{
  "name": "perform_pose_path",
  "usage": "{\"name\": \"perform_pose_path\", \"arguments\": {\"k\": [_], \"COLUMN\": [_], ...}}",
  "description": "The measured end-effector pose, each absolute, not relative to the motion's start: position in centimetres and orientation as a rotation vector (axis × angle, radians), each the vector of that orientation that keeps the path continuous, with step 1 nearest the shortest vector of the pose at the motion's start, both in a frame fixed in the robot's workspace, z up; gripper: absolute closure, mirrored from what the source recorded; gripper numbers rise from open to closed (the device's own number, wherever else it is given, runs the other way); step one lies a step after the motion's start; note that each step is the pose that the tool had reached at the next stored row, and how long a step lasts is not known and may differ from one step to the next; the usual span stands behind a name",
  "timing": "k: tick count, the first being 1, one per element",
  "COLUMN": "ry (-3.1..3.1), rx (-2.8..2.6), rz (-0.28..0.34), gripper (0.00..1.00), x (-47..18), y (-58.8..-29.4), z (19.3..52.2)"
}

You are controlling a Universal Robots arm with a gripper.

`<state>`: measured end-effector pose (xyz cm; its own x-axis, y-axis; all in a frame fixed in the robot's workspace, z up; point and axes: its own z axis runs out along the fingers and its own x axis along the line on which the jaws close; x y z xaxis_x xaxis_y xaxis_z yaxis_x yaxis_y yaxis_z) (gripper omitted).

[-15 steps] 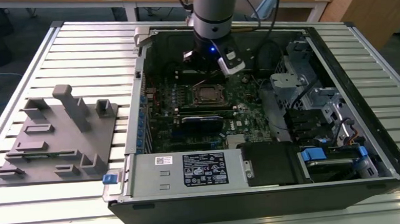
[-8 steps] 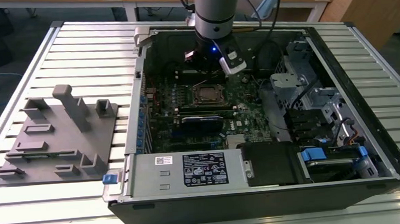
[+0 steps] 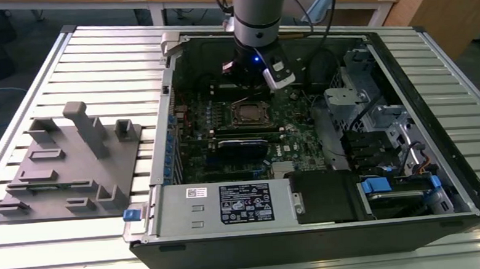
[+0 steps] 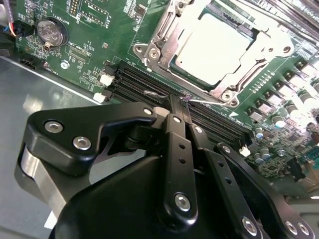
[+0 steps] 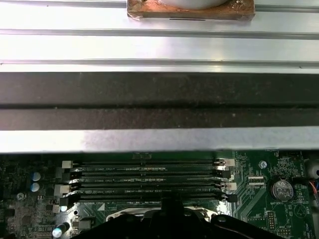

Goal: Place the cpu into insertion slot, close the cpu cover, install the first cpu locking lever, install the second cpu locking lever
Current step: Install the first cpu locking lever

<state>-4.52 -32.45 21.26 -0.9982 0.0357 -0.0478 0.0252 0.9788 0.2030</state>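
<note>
Fingers (image 4: 174, 134) pressed together; gripper (image 4: 180, 102) tip set against thin locking lever (image 4: 209, 100), pinch not confirmed. Seated cpu (image 4: 212, 42) noted in insertion slot (image 3: 231, 114), 6 o'clock of gripper in exterior view. Lowered cpu cover (image 4: 167, 37) over it. Levers judged not yet latched.

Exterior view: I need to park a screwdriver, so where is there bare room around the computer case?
Bare slatted table lies beyond the grey fixture on the exterior view's left, along the near edge in front of it, and in a strip on the exterior view's right of the computer case. Inside is crowded: the gripper hangs beside the insertion slot.
</note>
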Motion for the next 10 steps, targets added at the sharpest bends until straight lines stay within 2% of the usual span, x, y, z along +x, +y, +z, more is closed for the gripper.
{"name": "perform_pose_path", "arguments": {"k": [10], "ry": [3.04], "rx": [0.053], "rz": [0.31], "gripper": [0.9], "x": [-4.52], "y": [-32.45], "z": [20.9]}}
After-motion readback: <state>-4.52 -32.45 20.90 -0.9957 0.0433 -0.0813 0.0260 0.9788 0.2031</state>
